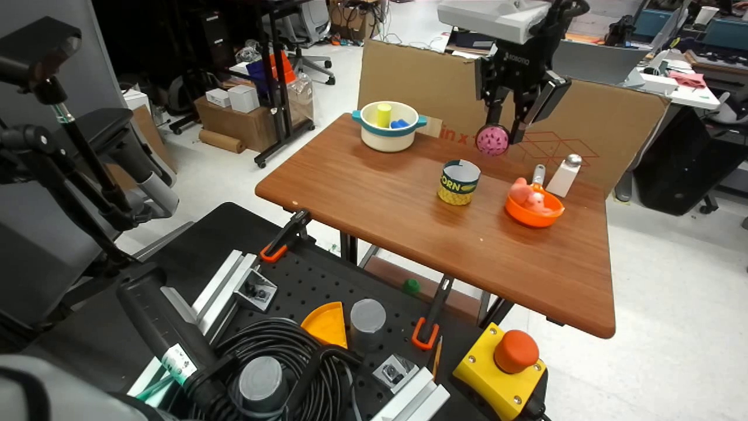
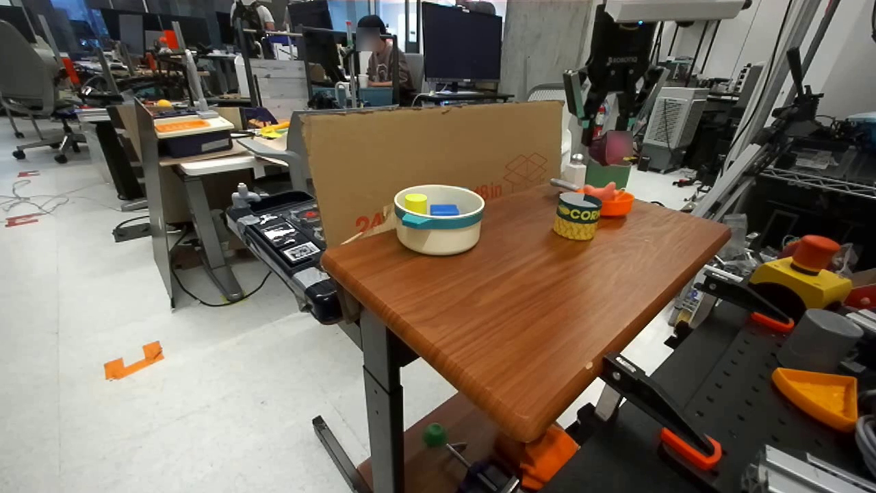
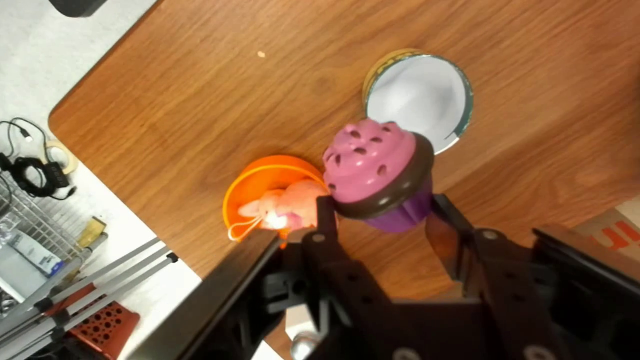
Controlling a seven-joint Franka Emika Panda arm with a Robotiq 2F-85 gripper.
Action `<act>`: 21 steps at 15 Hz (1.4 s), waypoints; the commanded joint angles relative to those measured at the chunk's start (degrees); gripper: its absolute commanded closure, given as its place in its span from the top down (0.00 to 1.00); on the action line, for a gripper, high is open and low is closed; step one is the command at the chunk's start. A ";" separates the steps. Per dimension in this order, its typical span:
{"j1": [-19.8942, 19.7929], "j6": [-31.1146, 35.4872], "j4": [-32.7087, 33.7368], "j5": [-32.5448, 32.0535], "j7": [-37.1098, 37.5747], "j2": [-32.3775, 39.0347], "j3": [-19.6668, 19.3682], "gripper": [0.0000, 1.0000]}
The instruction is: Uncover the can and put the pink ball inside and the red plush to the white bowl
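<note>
The pink ball (image 3: 370,160), a cupcake-shaped piece, is pinched in the pincer (image 3: 383,207), raised clear of the surface (image 1: 350,187); in the wrist view it covers part of the rim of the can (image 1: 459,194), which stands upright with its top open. The red plush (image 3: 300,197) lies in the orange bowl (image 1: 529,218), partly masked by the pincer in the wrist view. The white bowl (image 1: 388,142) stands well apart from the can, its wall cutting off part of the blue piece (image 2: 444,210) inside. Legible: "CORN" on the can, curving partly out of sight; "ROBOTIQ" on the pincer; a fragment, "in x", on the cardboard (image 1: 421,76).
</note>
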 commanded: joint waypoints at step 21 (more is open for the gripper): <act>-0.70 6.22 -3.10 2.54 -6.37 -1.89 0.67 1.00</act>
